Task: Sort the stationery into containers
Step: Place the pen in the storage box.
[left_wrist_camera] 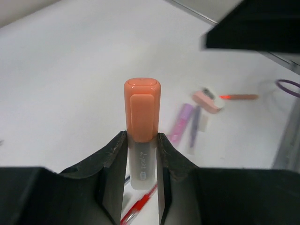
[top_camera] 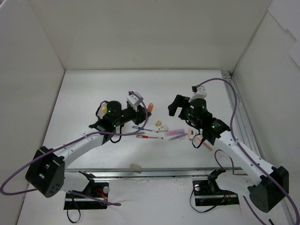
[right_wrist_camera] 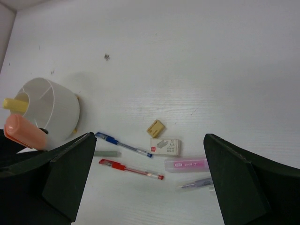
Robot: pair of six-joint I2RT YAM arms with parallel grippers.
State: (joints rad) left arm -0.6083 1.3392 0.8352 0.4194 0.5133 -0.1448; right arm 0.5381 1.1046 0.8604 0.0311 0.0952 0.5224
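One orange marker (left_wrist_camera: 142, 112), gripped by the left pincer (left_wrist_camera: 140, 143) with its capped end foremost, hangs at the lower-left rim of the cup (right_wrist_camera: 61, 115) in the right wrist view, a yellow marker (right_wrist_camera: 11, 103) already inside, while the right pincer (right_wrist_camera: 150, 136) gapes empty over pens (right_wrist_camera: 124, 144) and erasers (right_wrist_camera: 165, 146) lower in frame.

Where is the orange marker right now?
The orange marker sits clamped in the left claw, centre of the left wrist view, high above the table.

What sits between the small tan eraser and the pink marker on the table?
A white labelled eraser block, close beside the tan eraser and the pink marker. The right wrist view shows it clearly.
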